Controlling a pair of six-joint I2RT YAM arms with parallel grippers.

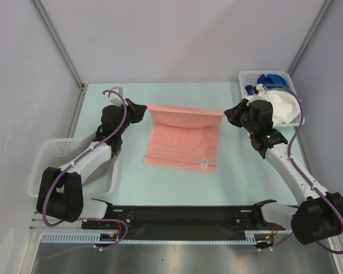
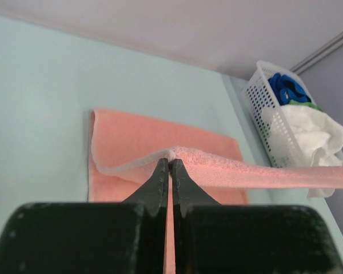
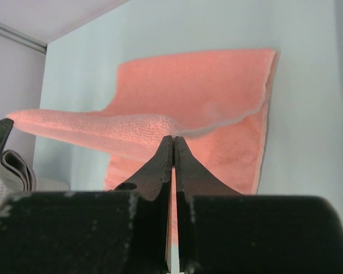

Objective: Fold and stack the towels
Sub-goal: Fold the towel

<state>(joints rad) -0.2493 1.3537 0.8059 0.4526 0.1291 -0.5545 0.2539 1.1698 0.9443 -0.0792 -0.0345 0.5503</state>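
Two far corners of the pink towel (image 1: 183,145) are pinched, one in each gripper: the left gripper (image 1: 138,112) has its fingers pressed together on the far left corner, and the right gripper (image 1: 231,115) is clamped the same way on the far right corner. The held edge hangs between them, raised off the table (image 1: 177,188) and sagging slightly in the middle, running left to right in line with the table's far edge. The rest of the towel lies flat at the table's middle, spreading from a fold beyond the grippers toward the near edge, where its free edge with a small tag (image 1: 204,162) at the right corner lies square to the arms. So the cloth lies on both sides of the grippers, and each arm is equally close to its own corner; neither has an advantage. The fold likely calls for both to carry the raised edge together toward the near edge and lay it along the tagged one, keeping level so the corners meet. The other towels (image 1: 283,104) sit heaped in the basket (image 1: 246,77) at the far right corner, well apart.
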